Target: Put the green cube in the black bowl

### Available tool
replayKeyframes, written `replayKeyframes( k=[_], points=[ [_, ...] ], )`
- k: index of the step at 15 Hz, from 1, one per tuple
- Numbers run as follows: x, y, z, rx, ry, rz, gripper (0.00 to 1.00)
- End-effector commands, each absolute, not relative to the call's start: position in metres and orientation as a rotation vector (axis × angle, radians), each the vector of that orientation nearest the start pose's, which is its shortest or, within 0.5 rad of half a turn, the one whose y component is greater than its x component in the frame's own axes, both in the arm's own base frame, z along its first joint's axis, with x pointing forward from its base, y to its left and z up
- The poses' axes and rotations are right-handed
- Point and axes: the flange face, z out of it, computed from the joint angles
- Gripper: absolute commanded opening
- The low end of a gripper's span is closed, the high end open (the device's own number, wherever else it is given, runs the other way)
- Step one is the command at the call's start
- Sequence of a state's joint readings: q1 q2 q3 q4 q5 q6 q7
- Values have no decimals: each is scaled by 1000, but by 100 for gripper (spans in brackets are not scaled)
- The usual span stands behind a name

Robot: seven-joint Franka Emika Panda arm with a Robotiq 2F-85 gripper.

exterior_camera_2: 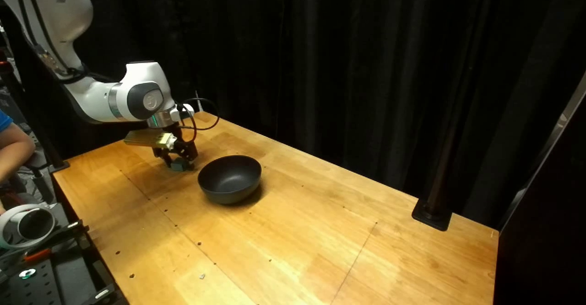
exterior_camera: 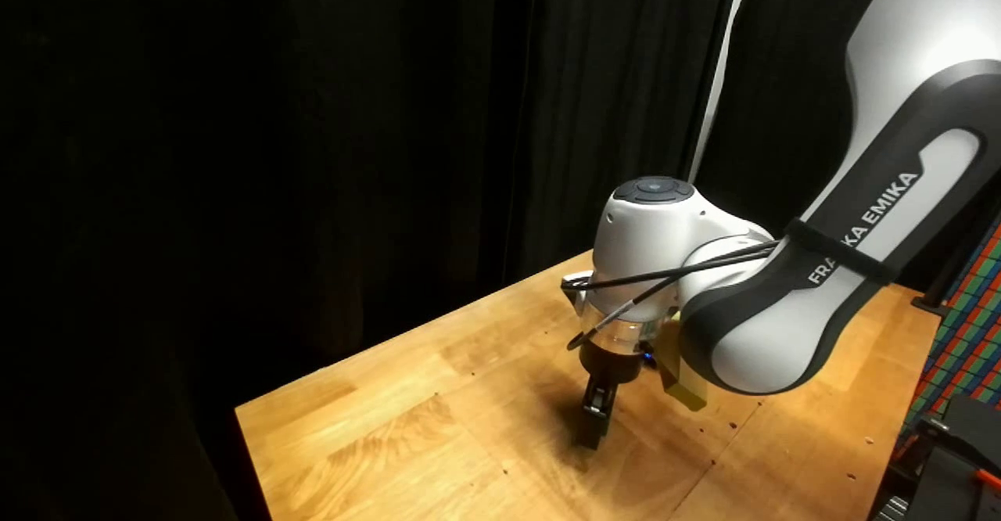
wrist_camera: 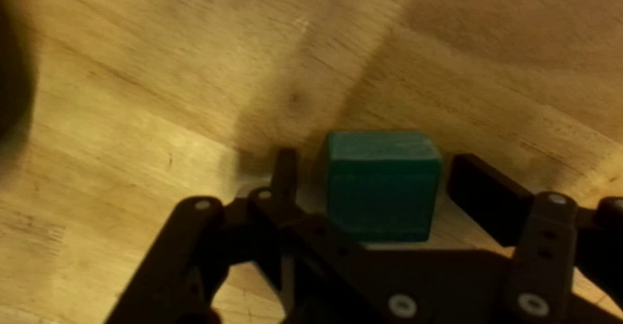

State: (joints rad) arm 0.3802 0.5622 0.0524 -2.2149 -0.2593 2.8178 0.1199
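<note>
The green cube [wrist_camera: 382, 192] sits on the wooden table, between the two fingers of my gripper [wrist_camera: 374, 173] in the wrist view. The gripper is open, with a gap between each finger and the cube. In an exterior view the cube [exterior_camera_2: 178, 165] shows low under the gripper [exterior_camera_2: 179, 160]. The black bowl [exterior_camera_2: 229, 197] stands upright on the table close beside the gripper, and its inside looks empty. A dark, blurred edge of the bowl [wrist_camera: 12, 85] shows at the left of the wrist view. In an exterior view the gripper [exterior_camera: 593, 427] points down at the table; cube and bowl do not show there.
The wooden table [exterior_camera_2: 293, 236] has a few small holes and a tiny light scrap [exterior_camera_2: 202, 276]. A black post base [exterior_camera_2: 431, 214] stands at its far edge. Black curtains hang behind. A person's arm [exterior_camera_2: 16, 151] and dark equipment [exterior_camera_2: 41, 273] are beside the table.
</note>
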Motion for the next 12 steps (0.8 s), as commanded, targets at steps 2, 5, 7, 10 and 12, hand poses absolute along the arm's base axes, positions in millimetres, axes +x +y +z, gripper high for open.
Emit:
replayKeyframes(
  k=[2, 5, 7, 10, 12],
  points=[
    [491, 239, 148, -3083, -850, -28, 43],
    [491, 226, 182, -3114, -831, 7, 21],
    [496, 210, 212, -3145, -789, 12, 21],
    [507, 175, 263, -3174, -649, 84, 21],
    [516, 145, 289, -3238, -542, 78, 21]
  ],
)
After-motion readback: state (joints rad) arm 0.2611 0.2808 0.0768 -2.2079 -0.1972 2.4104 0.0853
